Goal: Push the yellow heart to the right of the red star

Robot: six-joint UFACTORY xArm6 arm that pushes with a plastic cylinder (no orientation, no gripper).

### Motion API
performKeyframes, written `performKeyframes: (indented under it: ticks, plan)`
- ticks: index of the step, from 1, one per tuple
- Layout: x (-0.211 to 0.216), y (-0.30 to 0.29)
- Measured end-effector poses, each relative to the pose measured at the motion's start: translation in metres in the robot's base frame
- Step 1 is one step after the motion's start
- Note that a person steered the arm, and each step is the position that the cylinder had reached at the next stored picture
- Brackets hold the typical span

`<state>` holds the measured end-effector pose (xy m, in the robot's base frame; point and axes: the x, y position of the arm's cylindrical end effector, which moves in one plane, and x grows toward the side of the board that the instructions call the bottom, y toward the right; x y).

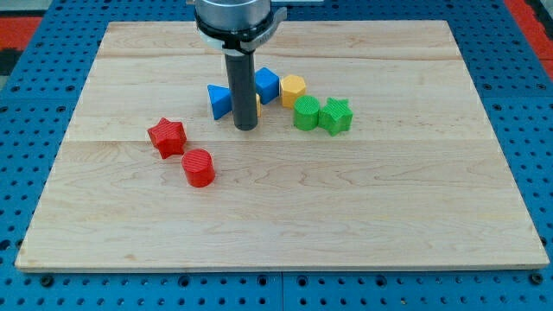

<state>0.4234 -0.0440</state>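
The red star (167, 136) lies left of the board's middle. My tip (246, 128) rests on the board to the star's right, just below a cluster of blocks. Only a sliver of a yellow block (260, 104) shows at the rod's right edge. The rod hides the rest, so I cannot make out its shape. A blue triangle (219, 101) touches the rod's left side. No yellow heart shows clearly.
A red cylinder (198, 168) sits below and right of the red star. A blue cube (267, 83), a yellow hexagon (293, 88), a green cylinder (306, 113) and a green star (335, 116) cluster right of the rod. The wooden board (389, 216) lies on a blue pegboard.
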Motion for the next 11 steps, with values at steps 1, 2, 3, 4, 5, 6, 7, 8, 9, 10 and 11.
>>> performKeyframes:
  ticks: [1, 2, 3, 4, 5, 6, 7, 8, 9, 10, 11]
  plan:
    - [0.021, 0.049]
    - [0.036, 0.131]
    - [0.013, 0.206]
    - [-0.046, 0.233]
    - [-0.090, 0.226]
    - [-0.065, 0.166]
    - [-0.056, 0.109]
    - [-0.098, 0.121]
    - [-0.088, 0.085]
    - [-0.056, 0.036]
    - [-0.039, -0.017]
